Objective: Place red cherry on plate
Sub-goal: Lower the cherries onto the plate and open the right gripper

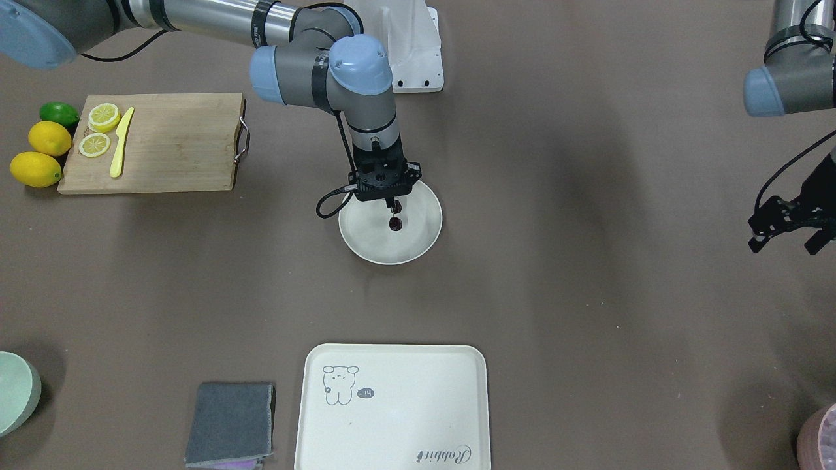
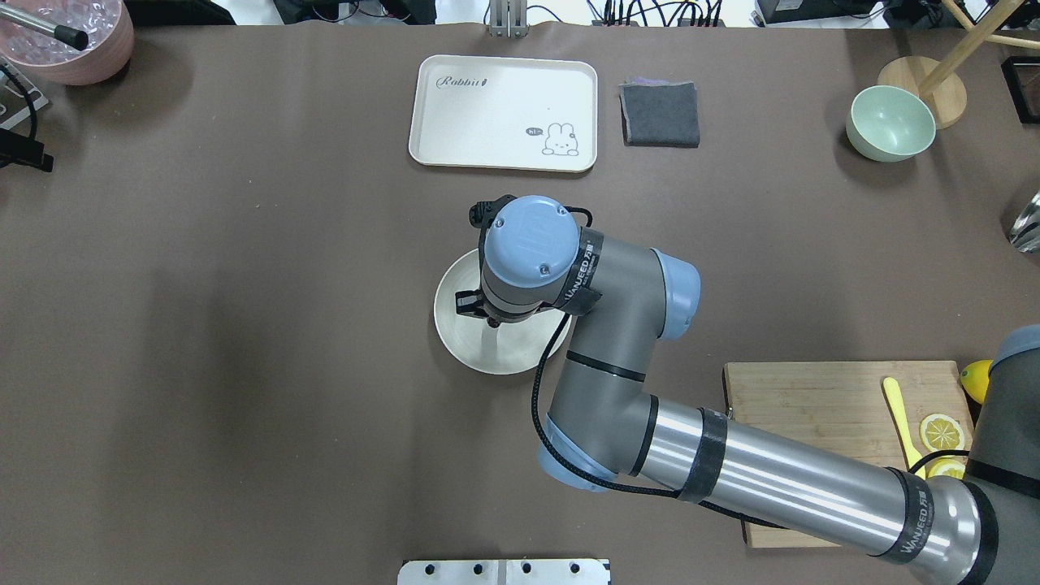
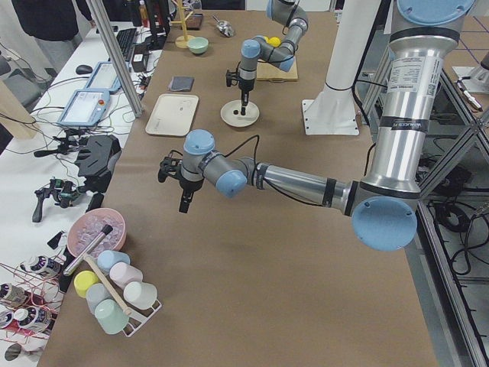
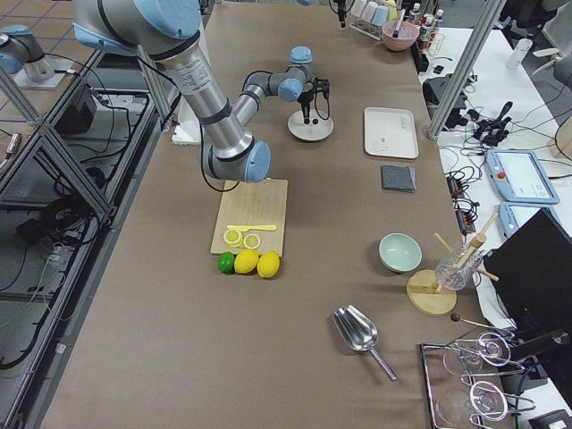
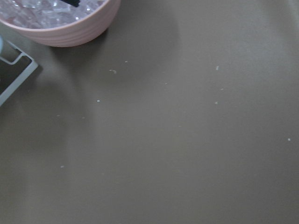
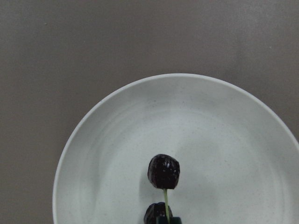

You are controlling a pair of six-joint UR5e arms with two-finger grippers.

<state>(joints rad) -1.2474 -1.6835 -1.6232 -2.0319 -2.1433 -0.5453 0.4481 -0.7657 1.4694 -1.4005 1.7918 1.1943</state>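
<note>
The round cream-white plate [image 1: 366,248] lies mid-table. My right gripper [image 1: 394,206] hangs straight down over its middle, shut on the thin stem of the red cherry [image 1: 395,224]. In the right wrist view the cherry [image 6: 163,171] dangles as two dark glossy fruits just above the plate [image 6: 117,140], and only the fingertips of the right gripper [image 6: 167,220] show at the bottom edge. Whether the fruit touches the dish I cannot tell. My left gripper [image 1: 784,247] hovers far off over the table, open and holding nothing.
A wooden cutting board [image 1: 157,140] carries lemon slices and a yellow knife [image 1: 121,142], with whole lemons [image 1: 42,153] and a lime beside it. A rectangular tray [image 1: 392,418], grey cloth [image 1: 232,421] and mint bowl [image 1: 13,398] line the far edge. A pink bowl [image 5: 60,23] sits near my left gripper.
</note>
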